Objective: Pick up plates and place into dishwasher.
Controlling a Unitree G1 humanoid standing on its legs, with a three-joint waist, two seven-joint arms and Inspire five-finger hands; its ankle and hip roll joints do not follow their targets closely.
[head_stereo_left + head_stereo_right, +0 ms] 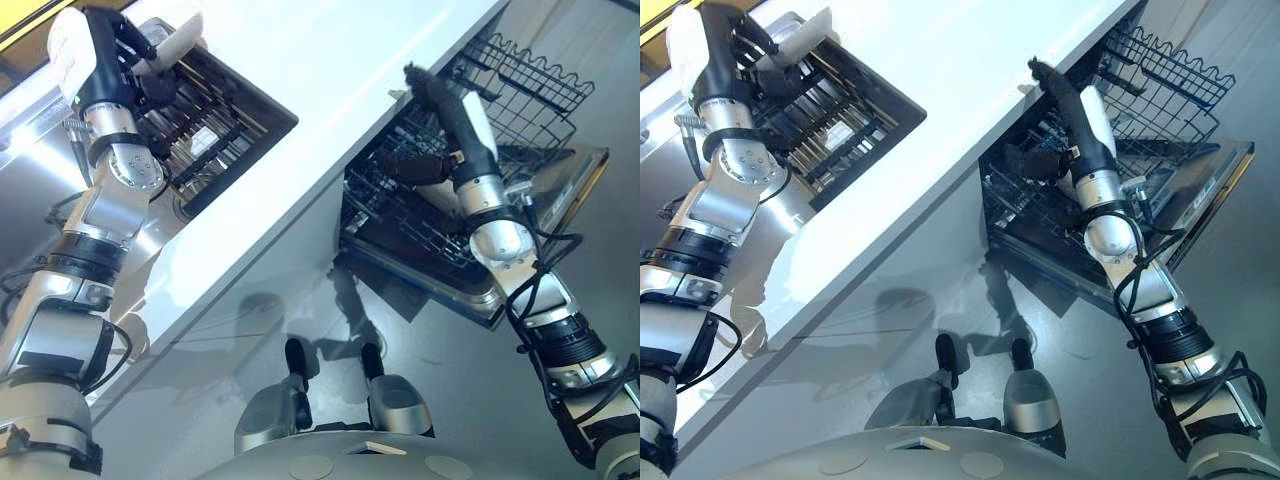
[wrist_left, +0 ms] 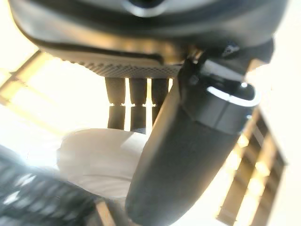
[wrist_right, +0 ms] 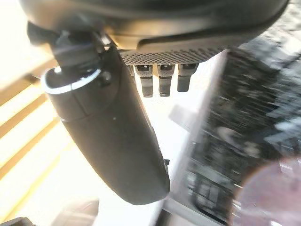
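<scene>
One white plate [image 1: 178,42] sits pinched in the left hand [image 1: 140,62] fingers over the sink rack [image 1: 215,120] at eleven o'clock, not yet loaded, while the right hand [image 1: 425,165], fingers straight and empty, reaches toward the dishwasher rack [image 1: 420,215] at two o'clock.

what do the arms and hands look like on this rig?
Silver-grey jointed arms with black collars and looping black cables. Left hand and right hand are dark, each with a white cover panel. Wrist views show a thick dark thumb with a pale ring and segmented fingers.

I see a white plate [image 1: 176,45] upper left, tilted over the sink rack; dishwasher [image 1: 470,200] open at right w/ racks out.
</scene>
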